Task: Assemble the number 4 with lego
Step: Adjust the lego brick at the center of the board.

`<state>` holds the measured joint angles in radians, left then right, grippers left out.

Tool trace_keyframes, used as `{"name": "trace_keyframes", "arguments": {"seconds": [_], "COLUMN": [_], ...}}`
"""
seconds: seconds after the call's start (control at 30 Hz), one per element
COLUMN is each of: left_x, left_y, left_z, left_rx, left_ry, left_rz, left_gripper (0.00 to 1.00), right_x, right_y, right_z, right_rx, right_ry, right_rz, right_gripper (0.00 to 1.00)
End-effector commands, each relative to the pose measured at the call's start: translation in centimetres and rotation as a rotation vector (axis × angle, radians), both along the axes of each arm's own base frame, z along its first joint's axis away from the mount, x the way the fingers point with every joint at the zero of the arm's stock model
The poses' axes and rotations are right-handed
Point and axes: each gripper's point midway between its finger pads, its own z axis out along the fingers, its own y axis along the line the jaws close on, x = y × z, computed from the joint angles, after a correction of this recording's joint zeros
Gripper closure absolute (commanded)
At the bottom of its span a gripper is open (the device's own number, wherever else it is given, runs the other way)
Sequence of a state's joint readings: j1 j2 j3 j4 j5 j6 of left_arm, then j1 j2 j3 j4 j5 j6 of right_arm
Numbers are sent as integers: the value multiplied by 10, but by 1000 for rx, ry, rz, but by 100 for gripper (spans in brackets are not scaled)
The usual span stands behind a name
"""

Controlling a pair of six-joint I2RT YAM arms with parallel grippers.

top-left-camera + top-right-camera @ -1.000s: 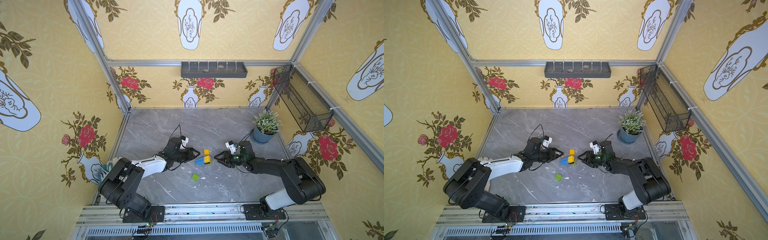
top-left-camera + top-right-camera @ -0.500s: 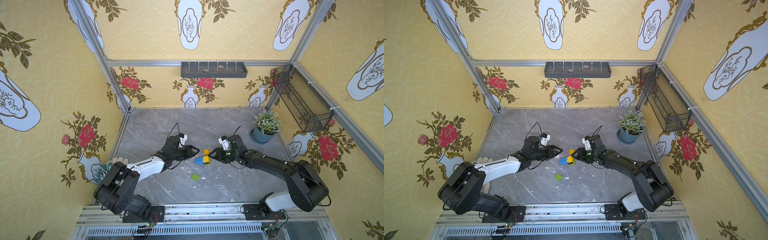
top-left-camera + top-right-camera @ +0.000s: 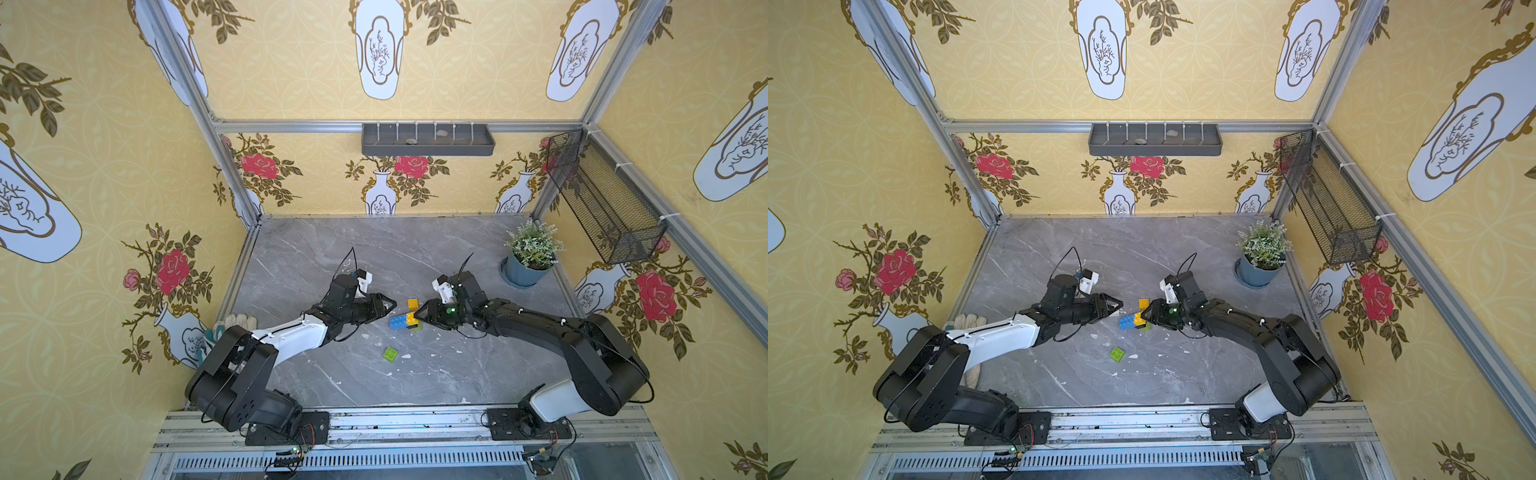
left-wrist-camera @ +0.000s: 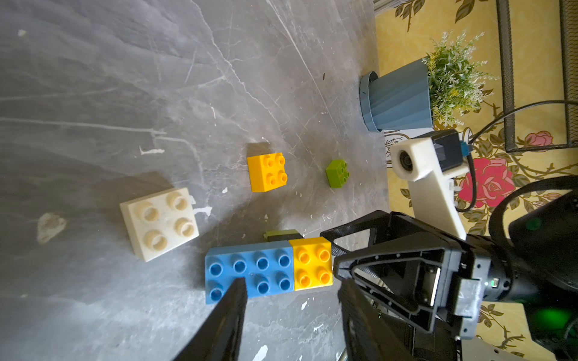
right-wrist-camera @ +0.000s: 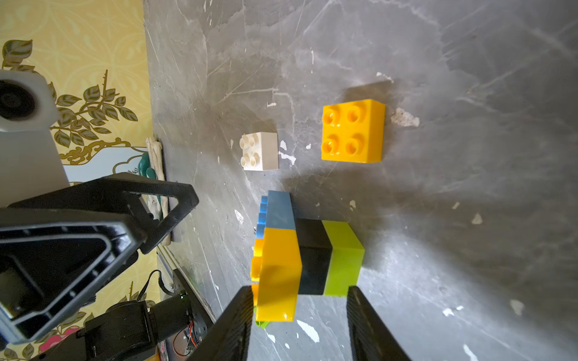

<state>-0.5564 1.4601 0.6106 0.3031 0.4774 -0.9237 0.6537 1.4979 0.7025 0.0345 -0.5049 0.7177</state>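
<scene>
Mid-build, my right fingers (image 5: 231, 325) straddle the half-made number 4 (image 3: 402, 321) at tabletop (image 3: 316, 257) centre, pinching or not I cannot tell, my left fingers (image 4: 225, 322) spread empty at its 10 o'clock; next I likely steady it and add the yellow brick (image 3: 412, 303) at its 12 o'clock.

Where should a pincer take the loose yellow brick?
Likely across two opposite flat side walls of the loose yellow brick, coming straight down from above: it sits flat, studs up, with nothing touching it, so all four walls are free.
</scene>
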Motion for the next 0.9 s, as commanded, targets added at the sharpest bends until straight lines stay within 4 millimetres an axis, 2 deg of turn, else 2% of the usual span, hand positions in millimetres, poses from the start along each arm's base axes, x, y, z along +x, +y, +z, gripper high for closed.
{"name": "trace_keyframes", "arguments": {"seconds": [0.0, 0.27, 0.4, 0.87], "left_x": [0, 0, -1, 0], "left_y": [0, 0, 0, 2], "left_z": [0, -4, -6, -8], "left_rx": [0, 4, 5, 10], "left_ry": [-13, -6, -4, 5], "left_rz": [-4, -7, -6, -3], "left_gripper": [49, 49, 49, 49], "right_x": [3, 4, 2, 1], "right_y": [9, 13, 12, 12], "right_z": [8, 10, 4, -4], "right_rx": [51, 65, 54, 52], "right_ry": [-24, -22, -7, 12], "right_rz": [14, 17, 18, 36], "right_gripper": [49, 49, 57, 73]}}
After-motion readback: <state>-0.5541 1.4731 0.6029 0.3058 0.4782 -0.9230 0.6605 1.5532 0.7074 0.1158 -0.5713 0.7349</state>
